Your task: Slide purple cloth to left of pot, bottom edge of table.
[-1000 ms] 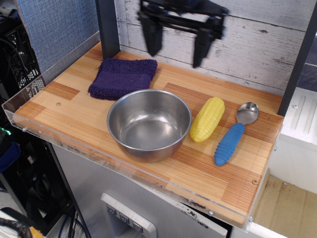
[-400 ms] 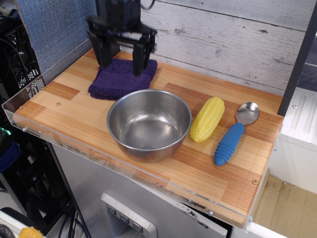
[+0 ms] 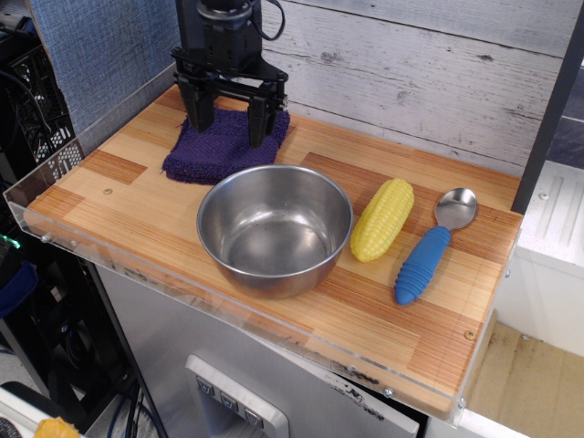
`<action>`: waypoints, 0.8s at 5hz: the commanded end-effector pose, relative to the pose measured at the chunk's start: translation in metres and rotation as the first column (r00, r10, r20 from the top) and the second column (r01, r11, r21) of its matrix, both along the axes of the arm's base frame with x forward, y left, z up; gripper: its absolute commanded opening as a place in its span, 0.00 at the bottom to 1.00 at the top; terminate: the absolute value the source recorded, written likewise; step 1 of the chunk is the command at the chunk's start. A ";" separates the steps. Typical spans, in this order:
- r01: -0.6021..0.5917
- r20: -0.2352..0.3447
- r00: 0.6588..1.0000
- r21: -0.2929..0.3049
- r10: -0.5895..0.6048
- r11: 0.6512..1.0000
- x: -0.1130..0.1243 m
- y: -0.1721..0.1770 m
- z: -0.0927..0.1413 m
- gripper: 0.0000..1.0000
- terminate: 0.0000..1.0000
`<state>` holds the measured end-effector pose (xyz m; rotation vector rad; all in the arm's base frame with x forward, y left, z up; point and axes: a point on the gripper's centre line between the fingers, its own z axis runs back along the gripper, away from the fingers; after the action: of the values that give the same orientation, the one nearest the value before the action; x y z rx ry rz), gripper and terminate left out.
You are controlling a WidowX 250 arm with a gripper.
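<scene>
Table (image 3: 109, 196) is seen as a wooden butcher-block top of light and reddish-brown planks, edged in clear acrylic along the near and left sides. At far left, the purple cloth (image 3: 205, 155) is laid flat near the back wall, folded roughly square, nubbly texture visible. Directly above it the gripper (image 3: 230, 123) is positioned, black, pointed down, jaws spread apart with one finger toward each side of the cloth; nothing is held between them. Fingertips are a little above the cloth surface, not yet touching it. Just near and right of the cloth, the pot (image 3: 274, 228) is placed upright, a shiny steel bowl, empty inside; its far rim overlaps the cloth's near-right corner in the frame, so whether they touch cannot be told. Bare wood is visible left of the pot down to the near edge. Right of the pot, a yellow corn cob (image 3: 382, 219) is laid diagonally, its near end just beside the pot's rim. Further right, a spoon (image 3: 431, 246) with a metal bowl and ribbed blue handle is laid at a similar diagonal, bowl end to the far side, close to the corn but apart from it.
</scene>
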<state>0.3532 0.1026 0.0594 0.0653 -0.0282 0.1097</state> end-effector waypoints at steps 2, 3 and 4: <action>-0.016 0.029 0.999 0.013 0.016 1.000 0.032 0.025 -0.005 1.00 0.00; -0.019 -0.001 1.000 0.006 0.019 1.000 0.032 0.034 -0.012 1.00 0.00; -0.021 -0.013 1.000 -0.012 0.021 1.000 0.029 0.041 -0.017 1.00 0.00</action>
<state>0.3772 0.1359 0.0271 0.0342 0.0282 0.1162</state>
